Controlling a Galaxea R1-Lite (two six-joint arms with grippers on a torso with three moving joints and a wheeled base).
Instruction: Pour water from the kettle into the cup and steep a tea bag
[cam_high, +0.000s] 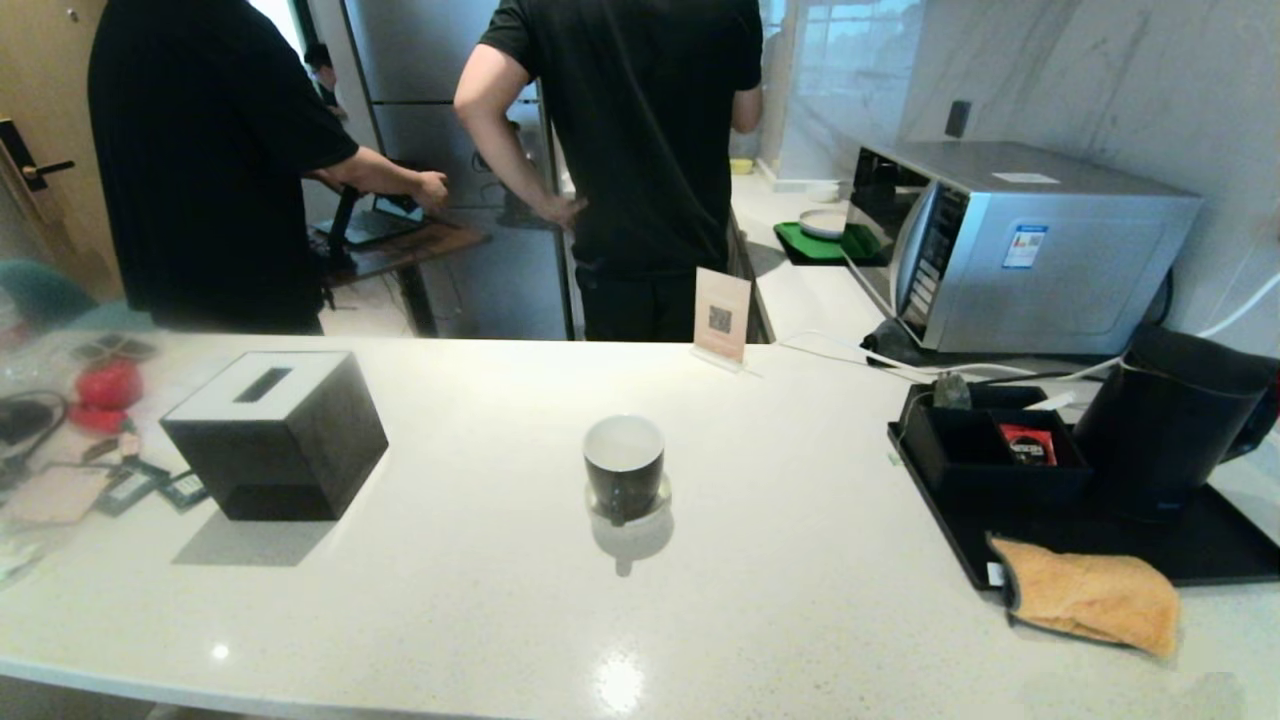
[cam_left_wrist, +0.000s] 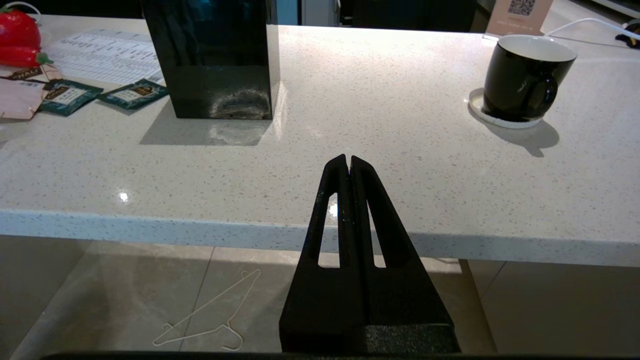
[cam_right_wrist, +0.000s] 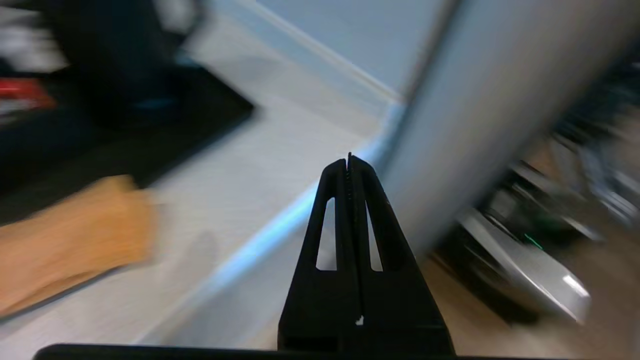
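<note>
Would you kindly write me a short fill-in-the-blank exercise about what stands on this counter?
1. The cup stands on a small white ____.
2. The kettle stands on a black ____.
3. The orange cloth lies ____ of the kettle, at the tray's front edge.
4. The left gripper's fingers are ____.

Missing words: coaster; tray; in front; shut

The table lies bare along its near edge and between the cup at the middle and the black tray at the right. On that tray the kettle stands just right of a black box, with an orange cloth over the near rim. A black tissue box blocks the left side. Two people stand beyond the far edge.
</note>
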